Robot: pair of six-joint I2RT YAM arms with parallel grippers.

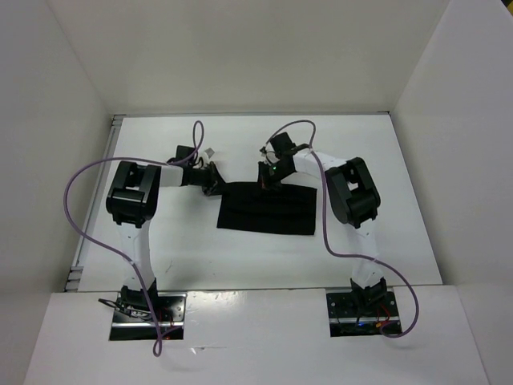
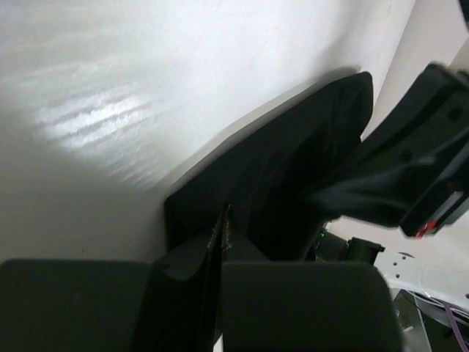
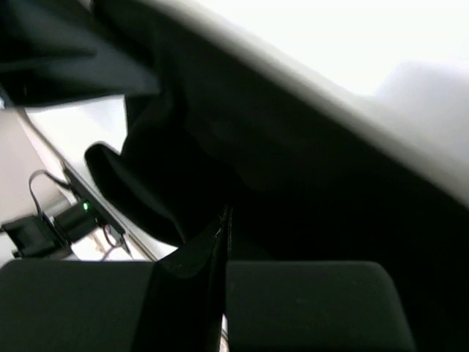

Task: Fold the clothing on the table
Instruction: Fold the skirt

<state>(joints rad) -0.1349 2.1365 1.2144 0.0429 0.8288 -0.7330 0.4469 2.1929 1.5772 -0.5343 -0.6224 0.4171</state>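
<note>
The black clothing (image 1: 268, 210) lies as a flat rectangle in the middle of the white table (image 1: 240, 144). My left gripper (image 1: 214, 184) is at its far left corner, jaws shut and pinching the fabric edge. My right gripper (image 1: 266, 178) is on the far edge, a little right of the left one, also shut on the fabric. In the left wrist view the closed fingertips (image 2: 226, 216) meet a raised ridge of clothing (image 2: 293, 161) that runs to the right gripper (image 2: 425, 169). The right wrist view shows closed fingertips (image 3: 223, 216) buried in dark clothing (image 3: 293, 169).
White walls (image 1: 64, 120) border the table on the left, back and right. Purple cables (image 1: 80, 208) loop out from both arms. The arm bases (image 1: 148, 309) are bolted at the near edge, and a metal rail (image 1: 96, 200) runs along the table's left side.
</note>
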